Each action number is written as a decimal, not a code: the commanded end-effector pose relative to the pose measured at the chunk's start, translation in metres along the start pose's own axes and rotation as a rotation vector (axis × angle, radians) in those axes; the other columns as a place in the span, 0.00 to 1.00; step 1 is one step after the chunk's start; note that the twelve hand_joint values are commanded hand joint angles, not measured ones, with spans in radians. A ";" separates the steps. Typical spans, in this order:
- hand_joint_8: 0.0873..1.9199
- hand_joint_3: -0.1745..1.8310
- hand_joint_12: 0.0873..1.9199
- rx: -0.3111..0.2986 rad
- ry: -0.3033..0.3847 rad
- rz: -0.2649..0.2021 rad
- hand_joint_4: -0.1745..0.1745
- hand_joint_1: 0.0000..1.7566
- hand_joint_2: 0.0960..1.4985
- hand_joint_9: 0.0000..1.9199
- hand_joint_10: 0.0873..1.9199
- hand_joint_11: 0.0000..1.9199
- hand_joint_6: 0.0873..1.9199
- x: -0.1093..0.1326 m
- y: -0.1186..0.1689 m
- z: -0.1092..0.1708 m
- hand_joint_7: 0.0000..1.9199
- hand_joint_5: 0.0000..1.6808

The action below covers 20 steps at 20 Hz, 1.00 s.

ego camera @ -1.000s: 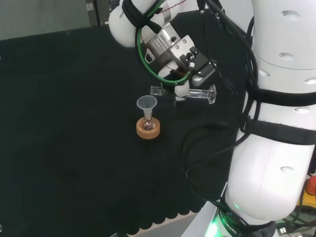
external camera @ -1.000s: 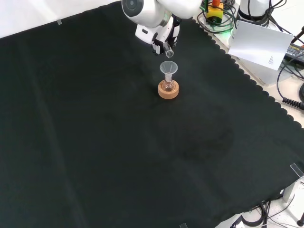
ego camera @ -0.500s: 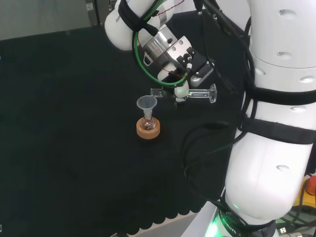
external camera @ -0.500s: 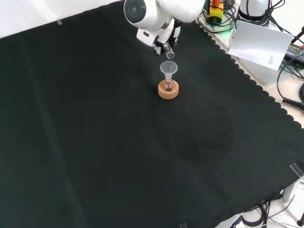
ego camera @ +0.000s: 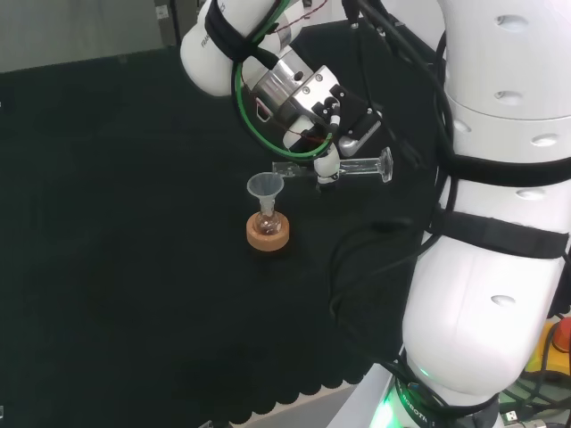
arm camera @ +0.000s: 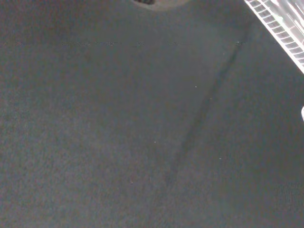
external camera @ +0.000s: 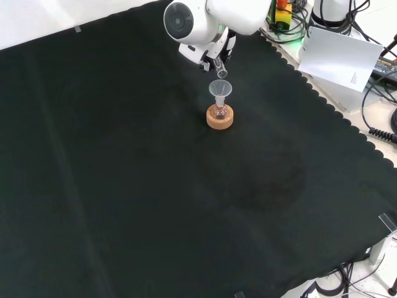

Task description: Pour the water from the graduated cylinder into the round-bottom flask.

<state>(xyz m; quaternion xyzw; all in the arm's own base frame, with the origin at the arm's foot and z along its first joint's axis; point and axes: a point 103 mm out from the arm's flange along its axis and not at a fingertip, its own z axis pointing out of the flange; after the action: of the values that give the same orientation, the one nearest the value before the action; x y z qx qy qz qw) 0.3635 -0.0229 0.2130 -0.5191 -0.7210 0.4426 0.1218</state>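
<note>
Overhead, the hand (ego camera: 332,147) was closed round the graduated cylinder (ego camera: 343,168), which lay nearly level with its mouth just right of the funnel (ego camera: 265,187) in the head view. That funnel sat in the round-bottom flask (ego camera: 267,223) on a cork ring (ego camera: 267,235). We judged the cylinder light, stiff, smooth and breakable, probably slippery if wet; mid-barrel, where the fingers sat, seemed the sensible hold. Against the picture a second before, the cylinder sat at about the same height and its mouth had closed in on the funnel rim; flask and ring were unchanged. We could make out no water stream.
</note>
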 end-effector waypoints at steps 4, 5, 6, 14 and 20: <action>0.11 0.08 0.33 0.036 -0.039 0.047 0.00 0.66 0.73 0.76 0.00 0.68 0.51 -0.002 -0.002 -0.002 0.67 0.59; 0.11 0.08 0.33 0.039 -0.040 0.051 0.00 0.66 0.73 0.76 0.00 0.68 0.51 -0.002 -0.002 -0.002 0.67 0.59; 0.11 0.08 0.33 0.041 -0.044 0.055 0.00 0.66 0.73 0.76 0.00 0.68 0.51 -0.002 -0.002 -0.003 0.67 0.59; 0.11 0.08 0.33 0.063 -0.064 0.091 0.00 0.66 0.74 0.76 0.00 0.69 0.51 0.000 -0.002 -0.005 0.67 0.58; 0.11 0.08 0.33 0.066 -0.073 0.104 0.00 0.66 0.74 0.76 0.00 0.69 0.51 -0.001 -0.003 -0.007 0.67 0.58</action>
<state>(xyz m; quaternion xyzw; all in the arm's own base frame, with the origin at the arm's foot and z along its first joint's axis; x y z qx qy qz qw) 0.3661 -0.0205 0.2187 -0.5346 -0.6833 0.4888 0.0916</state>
